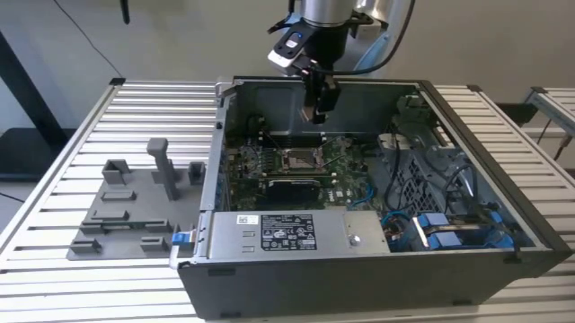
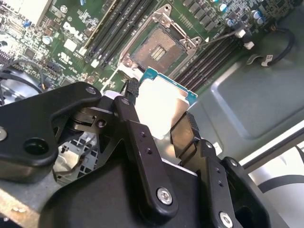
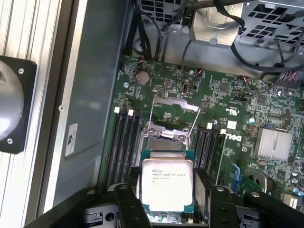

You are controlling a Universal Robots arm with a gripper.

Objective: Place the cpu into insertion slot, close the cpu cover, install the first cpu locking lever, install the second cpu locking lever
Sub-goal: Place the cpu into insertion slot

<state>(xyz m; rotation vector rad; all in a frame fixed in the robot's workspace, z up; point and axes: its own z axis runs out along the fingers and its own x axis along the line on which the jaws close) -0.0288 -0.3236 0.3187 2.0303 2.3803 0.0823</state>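
Cpu (image 3: 167,183) is square, so it has no long axis. Its pale metal lid faces the camera in the first wrist view, with a thin green edge showing around it. In the second wrist view the same plate (image 2: 164,102) glares white, one corner aimed toward the insertion slot (image 2: 159,50).

Gripper (image 3: 167,190) is narrowed onto the cpu. A black finger (image 2: 137,137) presses one side and its partner the opposite side, so the chip is held by two opposite edges.

Cpu is in the air, above the green circuit board (image 1: 238,168) and apart from the slot, touching nothing but the fingers.

Arm (image 1: 324,20) comes down from above into the open computer case (image 1: 359,282). Gripper (image 1: 316,116) hangs roughly upright over the board, just short of the slot (image 1: 299,159) on the side nearer the back wall.

The slot's brownish contact field lies bare and its silver frame is swung up (wire lever raised too, in the first wrist view).

Around it:
- Black memory rows (image 3: 123,142) run on both flanks of the slot.
- A coin battery (image 3: 143,77) and a finned silver heat sink (image 3: 273,142) sit farther off.
- A grey power supply (image 1: 279,232) lies across the near end of the case, with blue cables (image 1: 449,232) to the exterior view's right.
- Outside the case, to the exterior view's left, a grey parts tray (image 1: 126,215) sits on the slatted table (image 1: 134,114).

Nothing lies between chip and slot — open air.
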